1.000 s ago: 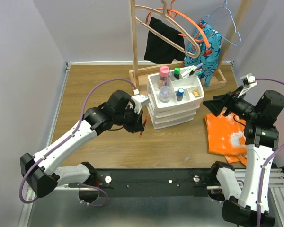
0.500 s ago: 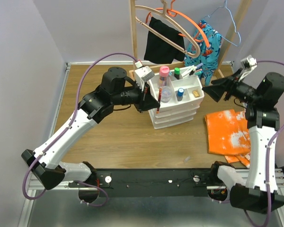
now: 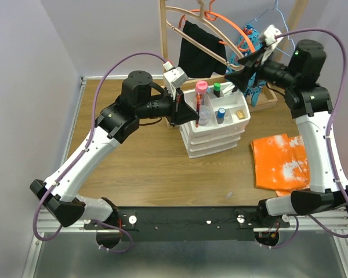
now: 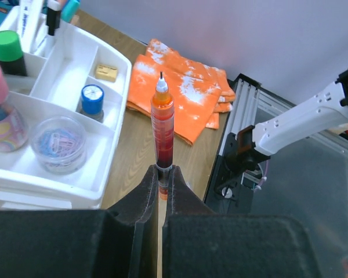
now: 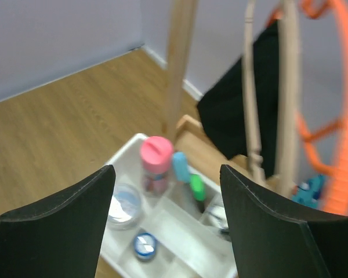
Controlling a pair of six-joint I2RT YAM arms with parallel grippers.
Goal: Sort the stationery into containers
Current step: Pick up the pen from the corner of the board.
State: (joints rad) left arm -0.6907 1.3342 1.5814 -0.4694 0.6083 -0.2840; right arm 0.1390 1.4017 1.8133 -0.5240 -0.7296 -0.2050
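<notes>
My left gripper [image 3: 188, 111] is shut on a red pen [image 3: 195, 113] and holds it upright at the left edge of the white organiser [image 3: 214, 139]. In the left wrist view the pen [image 4: 162, 124] stands out of the closed gripper [image 4: 163, 171], beside the tray [image 4: 120, 87]. The tray holds a pink-capped bottle [image 4: 0, 110], a blue-capped bottle [image 4: 93, 98], a green-capped marker [image 4: 8, 49] and pens at its back. My right gripper [image 3: 239, 72] is open and empty, high over the tray's back. Its view shows the pink-capped bottle [image 5: 156, 153], light-blue bar [image 5: 180, 166] and green cap [image 5: 196, 188] between its fingers [image 5: 64, 220].
A wooden hanger rack [image 3: 165, 46] with hangers and clothes stands right behind the organiser, close to my right gripper. An orange cloth [image 3: 281, 162] lies on the table to the right. A clear pot of paper clips [image 4: 59, 145] and a small eraser [image 4: 106, 72] sit in the tray.
My left gripper lifted the red pen from low beside the drawers up to the tray's left edge. My right gripper rose and swung back-left from over the cloth to above the tray's back.
</notes>
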